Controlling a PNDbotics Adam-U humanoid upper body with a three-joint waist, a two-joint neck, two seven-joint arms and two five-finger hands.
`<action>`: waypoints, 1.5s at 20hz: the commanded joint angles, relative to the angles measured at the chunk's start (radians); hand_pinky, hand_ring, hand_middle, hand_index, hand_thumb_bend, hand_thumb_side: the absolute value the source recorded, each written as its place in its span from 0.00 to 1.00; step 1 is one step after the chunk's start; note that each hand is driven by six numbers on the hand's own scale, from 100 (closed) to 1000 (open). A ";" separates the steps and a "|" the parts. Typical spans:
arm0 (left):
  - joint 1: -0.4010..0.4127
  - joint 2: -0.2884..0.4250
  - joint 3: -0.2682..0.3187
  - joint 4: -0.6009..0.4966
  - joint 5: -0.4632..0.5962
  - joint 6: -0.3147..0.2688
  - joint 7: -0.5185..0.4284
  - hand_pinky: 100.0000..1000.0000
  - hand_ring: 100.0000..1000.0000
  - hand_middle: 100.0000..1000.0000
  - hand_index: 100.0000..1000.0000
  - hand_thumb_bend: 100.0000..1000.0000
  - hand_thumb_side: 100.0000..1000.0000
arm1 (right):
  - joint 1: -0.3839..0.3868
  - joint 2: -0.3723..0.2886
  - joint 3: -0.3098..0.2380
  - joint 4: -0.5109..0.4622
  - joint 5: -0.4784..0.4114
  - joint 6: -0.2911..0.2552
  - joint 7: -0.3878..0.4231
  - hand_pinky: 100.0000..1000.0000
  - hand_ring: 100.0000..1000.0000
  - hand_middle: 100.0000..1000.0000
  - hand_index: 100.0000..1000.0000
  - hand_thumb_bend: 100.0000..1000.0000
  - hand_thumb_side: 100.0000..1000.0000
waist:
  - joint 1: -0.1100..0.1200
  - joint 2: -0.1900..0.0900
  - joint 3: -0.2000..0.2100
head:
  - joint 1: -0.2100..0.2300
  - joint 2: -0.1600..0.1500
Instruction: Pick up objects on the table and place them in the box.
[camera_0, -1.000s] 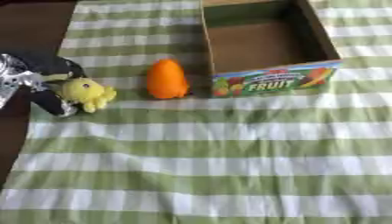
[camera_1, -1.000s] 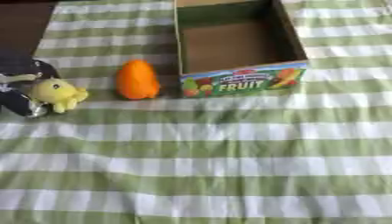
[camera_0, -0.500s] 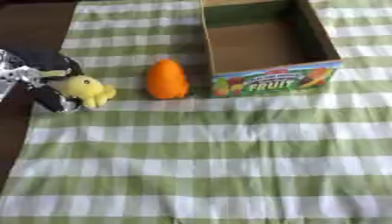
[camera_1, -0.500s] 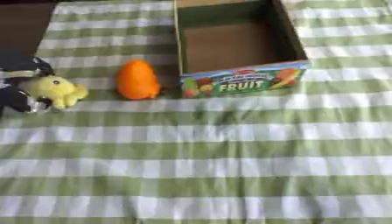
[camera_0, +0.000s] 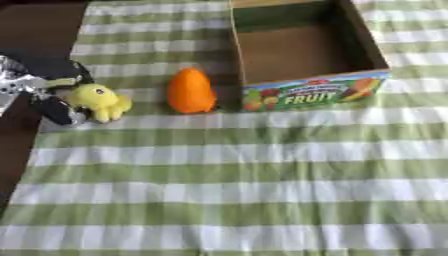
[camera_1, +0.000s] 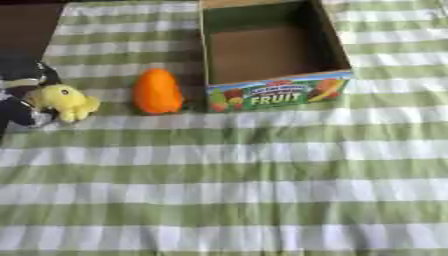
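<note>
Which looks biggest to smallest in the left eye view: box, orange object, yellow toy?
1. Box, by far the largest.
2. Orange object.
3. Yellow toy, a little smaller than the orange object; the left hand at it hides part of it.

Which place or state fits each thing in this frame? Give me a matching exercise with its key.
Things:
1. yellow plush toy
2. orange rounded fruit-shaped object
3. cardboard box printed FRUIT
4. left hand

States:
A. open-topped, nothing inside
B. at the cloth's left edge, fingers round a toy
C. lying alone just left of the box
D. held at the cloth's left edge

Pairs: 1-D, 2-C, 3-A, 4-B
</note>
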 joint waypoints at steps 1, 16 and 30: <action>-0.018 0.027 0.019 -0.029 -0.033 0.015 0.084 0.50 0.66 0.57 0.67 0.00 0.27 | -0.009 -0.019 -0.007 -0.014 -0.001 -0.001 0.000 0.71 0.84 0.76 0.85 0.00 1.00 | -0.003 -0.024 0.001 | -0.004 -0.006; -0.031 0.013 0.024 -0.048 -0.063 0.083 0.289 0.34 0.50 0.44 0.55 0.00 0.25 | -0.008 -0.017 -0.010 -0.014 -0.007 -0.003 -0.009 0.71 0.84 0.76 0.85 0.00 1.00 | -0.005 -0.024 0.000 | -0.012 -0.013; -0.253 -0.136 0.046 -0.062 -0.092 0.142 0.344 0.32 0.49 0.43 0.53 0.00 0.27 | -0.058 -0.001 0.004 -0.014 -0.020 -0.017 0.001 0.71 0.84 0.76 0.85 0.00 1.00 | 0.002 -0.035 -0.033 | -0.001 -0.016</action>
